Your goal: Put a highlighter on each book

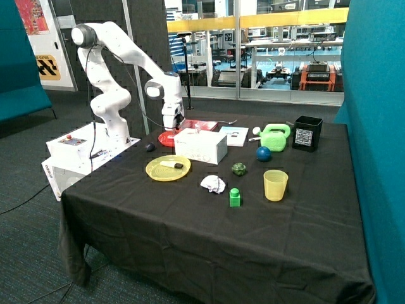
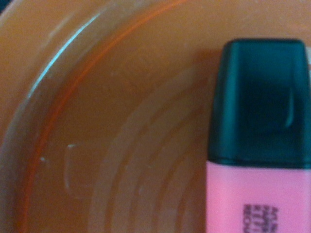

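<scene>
Highlighter (image 2: 257, 145), pink with a dark cap, is lying on the red plate (image 1: 167, 139), right under the gripper (image 1: 172, 124). Can't tell what the fingers are doing. Red book (image 1: 201, 125) and white book (image 1: 235, 135) sit behind the white box (image 1: 200, 145) on the table (image 1: 190, 234).

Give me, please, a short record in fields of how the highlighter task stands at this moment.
tool: low over the red plate, can't tell what the fingers are doing
pink highlighter: dark cap, lying on the red plate
second highlighter: on the yellow plate
red book: behind the white box, no highlighter seen on it
white book: nothing on it
progress: no highlighter placed yet
</scene>
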